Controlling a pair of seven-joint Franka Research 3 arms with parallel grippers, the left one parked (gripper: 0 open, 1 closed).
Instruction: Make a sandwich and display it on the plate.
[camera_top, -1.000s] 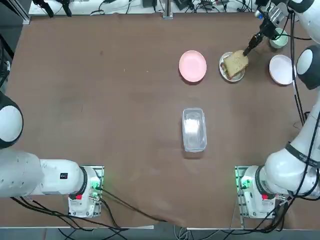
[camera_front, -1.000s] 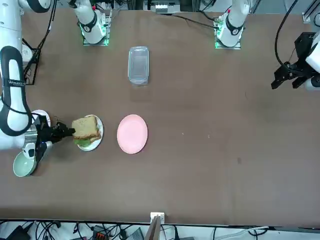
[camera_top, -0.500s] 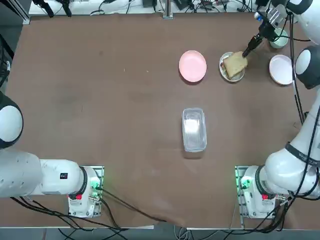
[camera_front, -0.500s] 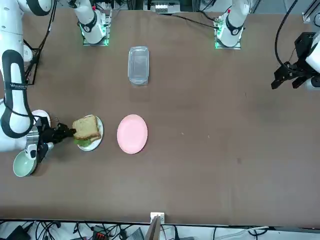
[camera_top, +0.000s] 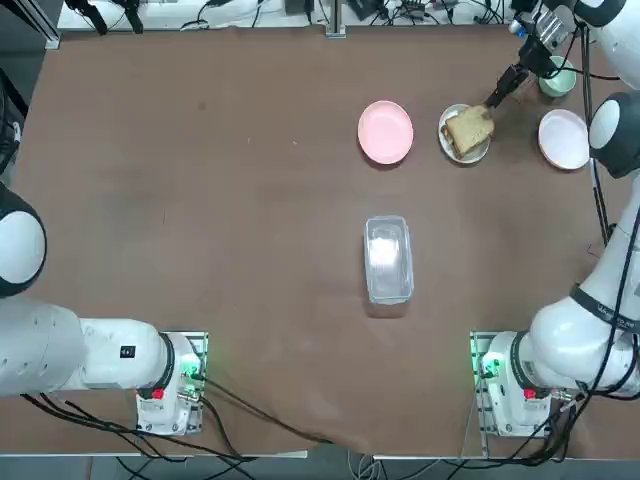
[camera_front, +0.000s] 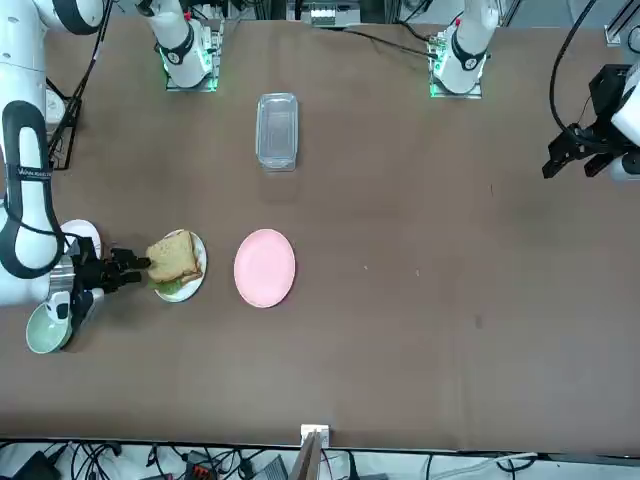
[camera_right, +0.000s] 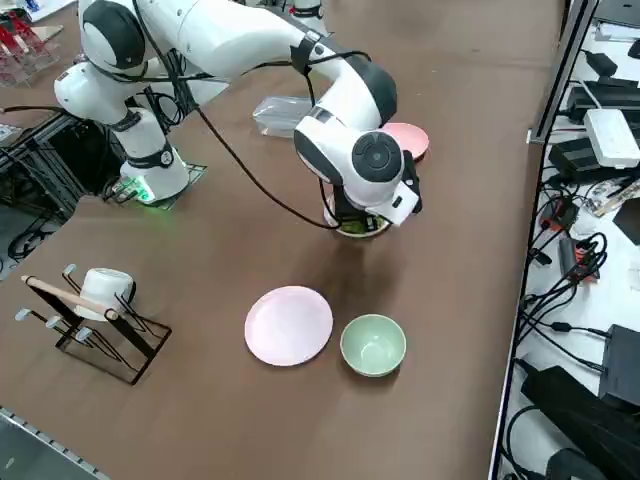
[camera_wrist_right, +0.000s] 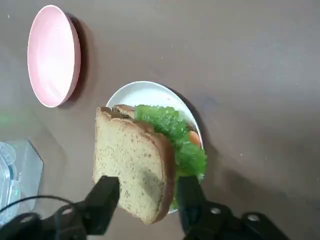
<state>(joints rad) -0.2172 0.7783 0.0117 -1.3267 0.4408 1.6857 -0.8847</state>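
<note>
White plates number two: one (camera_wrist_right: 145, 92) holds the single sandwich (camera_wrist_right: 132, 162); another (camera_top: 564, 139) sits apart. The right gripper (camera_wrist_right: 148, 187) reaches to the sandwich's edge, jaws spread wide.

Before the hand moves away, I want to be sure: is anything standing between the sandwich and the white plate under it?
Nothing visible does: the sandwich already rests on the white plate, with the right hand open beside it.
</note>
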